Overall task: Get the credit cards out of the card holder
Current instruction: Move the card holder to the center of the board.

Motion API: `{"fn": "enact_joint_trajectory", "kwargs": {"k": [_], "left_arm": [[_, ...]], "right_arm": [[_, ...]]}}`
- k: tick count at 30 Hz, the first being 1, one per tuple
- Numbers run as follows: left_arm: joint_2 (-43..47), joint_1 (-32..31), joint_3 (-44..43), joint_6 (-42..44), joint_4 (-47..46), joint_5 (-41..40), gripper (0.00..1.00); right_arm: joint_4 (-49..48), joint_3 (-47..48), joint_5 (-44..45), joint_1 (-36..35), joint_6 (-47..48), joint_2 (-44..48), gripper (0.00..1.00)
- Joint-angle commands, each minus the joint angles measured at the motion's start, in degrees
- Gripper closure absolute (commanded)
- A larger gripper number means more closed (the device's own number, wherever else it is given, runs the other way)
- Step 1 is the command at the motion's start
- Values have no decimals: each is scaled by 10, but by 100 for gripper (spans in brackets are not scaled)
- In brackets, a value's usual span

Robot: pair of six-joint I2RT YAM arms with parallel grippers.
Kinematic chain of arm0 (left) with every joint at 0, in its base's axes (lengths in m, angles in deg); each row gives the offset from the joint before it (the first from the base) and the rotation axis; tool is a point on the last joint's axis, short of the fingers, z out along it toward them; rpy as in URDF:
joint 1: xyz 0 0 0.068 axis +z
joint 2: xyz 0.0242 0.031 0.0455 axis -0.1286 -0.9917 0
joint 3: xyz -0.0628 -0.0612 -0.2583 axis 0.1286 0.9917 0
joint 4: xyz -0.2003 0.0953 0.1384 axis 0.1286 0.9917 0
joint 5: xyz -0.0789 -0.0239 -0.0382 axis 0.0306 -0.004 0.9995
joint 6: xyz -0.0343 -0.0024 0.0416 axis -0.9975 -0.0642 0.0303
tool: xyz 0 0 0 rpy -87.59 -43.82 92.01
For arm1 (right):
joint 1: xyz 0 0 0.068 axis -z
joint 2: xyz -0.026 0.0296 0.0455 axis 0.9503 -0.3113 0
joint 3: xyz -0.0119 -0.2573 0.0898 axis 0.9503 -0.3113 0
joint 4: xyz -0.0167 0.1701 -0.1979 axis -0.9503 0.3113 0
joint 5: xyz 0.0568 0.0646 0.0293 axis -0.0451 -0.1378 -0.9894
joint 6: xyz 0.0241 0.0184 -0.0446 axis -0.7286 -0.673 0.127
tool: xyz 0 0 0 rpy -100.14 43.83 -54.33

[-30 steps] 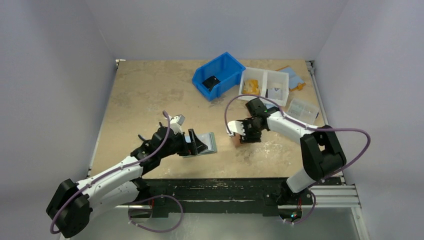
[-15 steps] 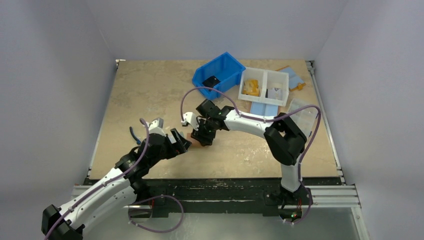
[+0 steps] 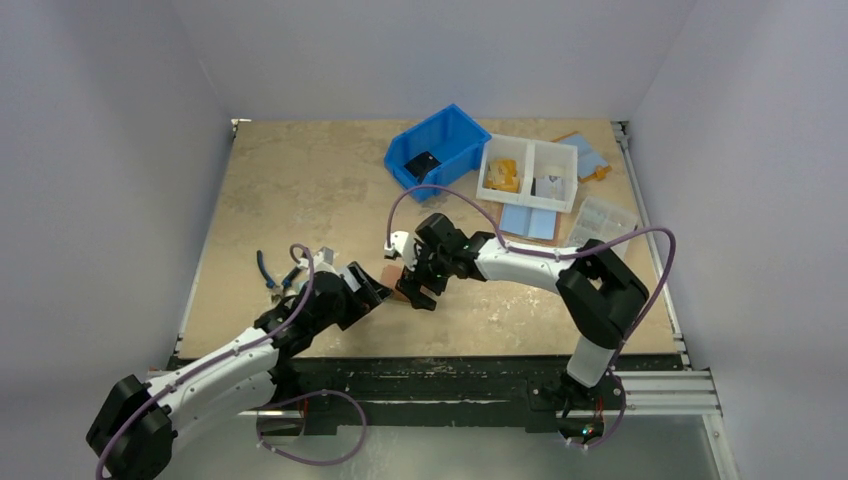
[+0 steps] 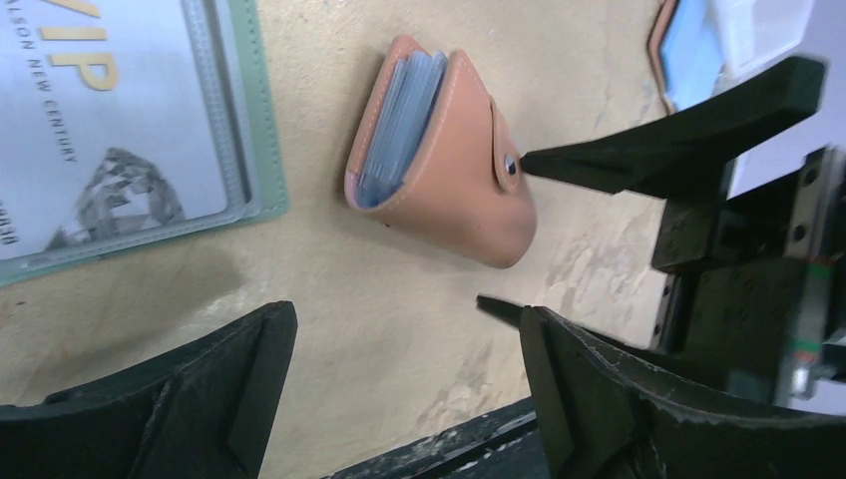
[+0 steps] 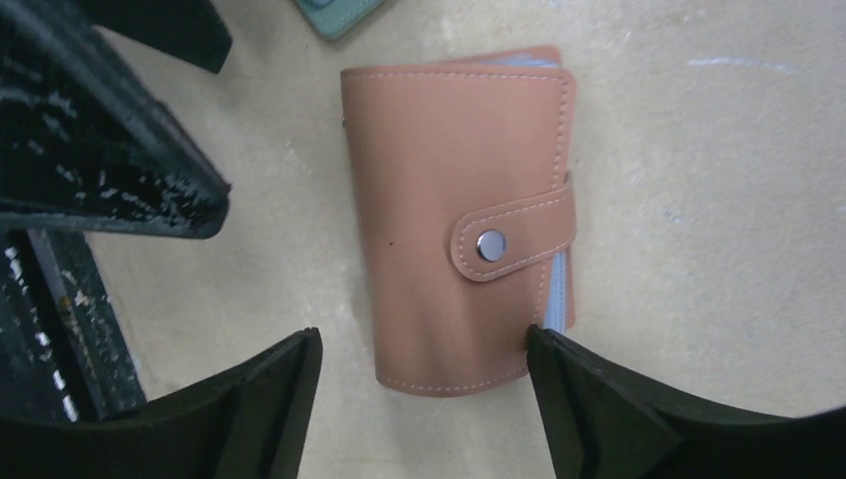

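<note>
Jaws left and right gape beside the salmon-brown card holder (image 5: 449, 180) (snapped shut, blue sleeves (image 4: 399, 120) showing).

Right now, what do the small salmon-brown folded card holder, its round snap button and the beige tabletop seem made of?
Card holder: likely leather or faux leather, smooth matte, stitched along the edges. Snap button: apparently metal, shiny silver. Tabletop: hard, mottled stone-like pattern, perhaps laminate; unclear.
</note>
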Motion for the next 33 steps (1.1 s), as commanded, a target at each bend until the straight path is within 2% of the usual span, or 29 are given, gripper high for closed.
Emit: {"fn": "enact_joint_trajectory", "kwargs": {"k": [1, 2, 3, 7, 14, 18, 23, 29, 33], "left_arm": [[-16, -3, -8, -53, -80, 4, 11], [-22, -3, -8, -61, -91, 7, 11], [-28, -3, -7, -70, -95, 10, 10], [-55, -12, -2, -106, -108, 16, 10], [-125, -33, -27, -156, -91, -29, 12], [-200, -34, -45, -134, -154, -31, 13], [-260, -33, -81, -78, -180, -52, 11], [-287, -32, -64, -147, -178, -82, 13], [-297, -32, -52, -186, -186, -118, 21]], "right_arm": [[72, -36, -66, -1, 17, 10, 12], [71, -37, -79, -1, 17, 16, 4], [74, -33, -83, -1, 17, 22, 1], [98, -2, -94, 26, 46, 45, 1], [125, 3, -181, 97, 113, 98, 1], [106, -20, -215, 121, 110, 117, 1], [81, -38, -237, 128, 95, 127, 1], [72, -43, -244, 140, 94, 132, 1], [64, -47, -242, 154, 91, 134, 1]]}}
